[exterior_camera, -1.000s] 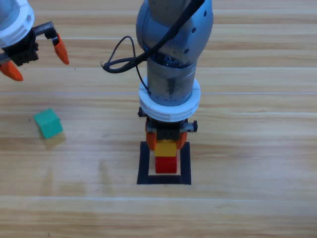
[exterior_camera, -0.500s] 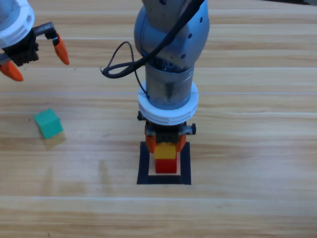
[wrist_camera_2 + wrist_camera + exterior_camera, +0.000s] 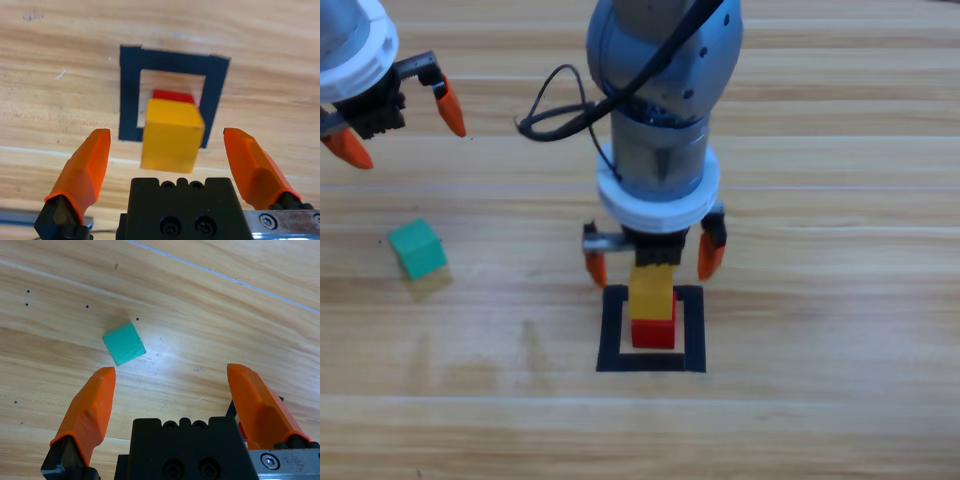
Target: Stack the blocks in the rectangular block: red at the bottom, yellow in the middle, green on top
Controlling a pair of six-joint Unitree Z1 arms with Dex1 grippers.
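The yellow cube (image 3: 651,291) rests on the red cube (image 3: 653,332) inside the black tape square (image 3: 610,330). My right gripper (image 3: 651,262) hovers just above that stack, open, with a jaw on each side and nothing held. In the right wrist view the yellow cube (image 3: 172,134) covers most of the red cube (image 3: 173,95) within the tape square (image 3: 129,95), and the right gripper (image 3: 167,150) stands wide open. The green cube (image 3: 417,248) lies alone at the left. My left gripper (image 3: 400,125) hangs open above it, and the left wrist view shows the green cube (image 3: 124,343) beyond the left gripper (image 3: 170,385).
A black cable (image 3: 555,115) loops off the right arm above the table. Bare wood surrounds the tape square and the green cube.
My right gripper opened, let go of the yellow cube on the red one, and rose slightly. The left gripper shifted a little.
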